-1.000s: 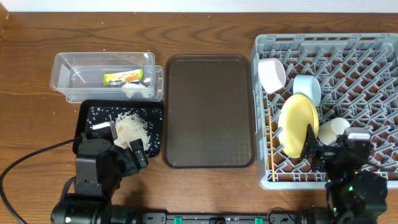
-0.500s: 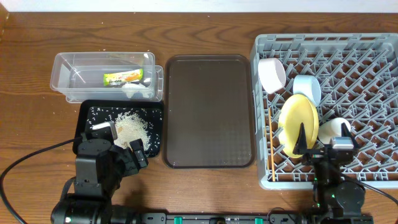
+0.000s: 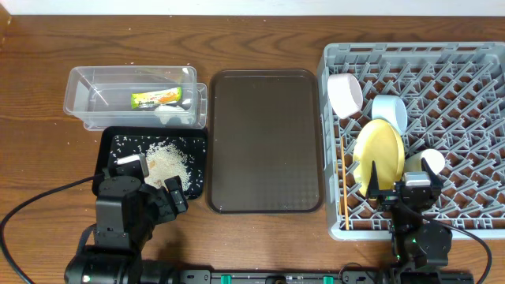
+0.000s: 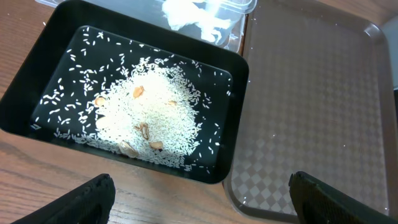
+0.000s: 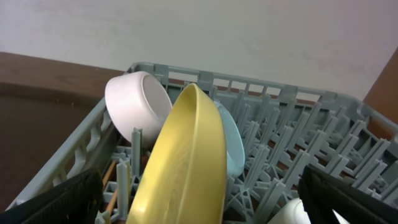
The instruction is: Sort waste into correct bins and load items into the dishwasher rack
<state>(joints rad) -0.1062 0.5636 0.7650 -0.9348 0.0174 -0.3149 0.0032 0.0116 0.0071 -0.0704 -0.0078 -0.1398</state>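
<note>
The grey dishwasher rack (image 3: 410, 49) holds a white bowl (image 3: 345, 95), a light-blue bowl (image 3: 390, 112), a yellow plate (image 3: 379, 154) on edge, a pale cup (image 3: 426, 162) and chopsticks (image 3: 343, 189). My right gripper (image 3: 377, 183) is open at the rack's front; in the right wrist view its fingers (image 5: 202, 202) lie on either side of the yellow plate (image 5: 186, 149). The clear tub (image 3: 102, 87) holds the wrapper (image 3: 158, 99) and white scrap (image 3: 167, 113). The black tray (image 3: 106, 158) holds rice (image 3: 167, 164). My left gripper (image 4: 202, 205) is open and empty near the tray's front edge.
The brown serving tray (image 3: 264, 118) lies between the bins and the rack, and shows in the left wrist view (image 4: 311, 93) next to the black tray (image 4: 236, 124). A black cable (image 3: 31, 207) runs across the table at front left.
My right arm has moved left along the rack's front, from beside the cup to the yellow plate. The left arm and the other things have not moved.
</note>
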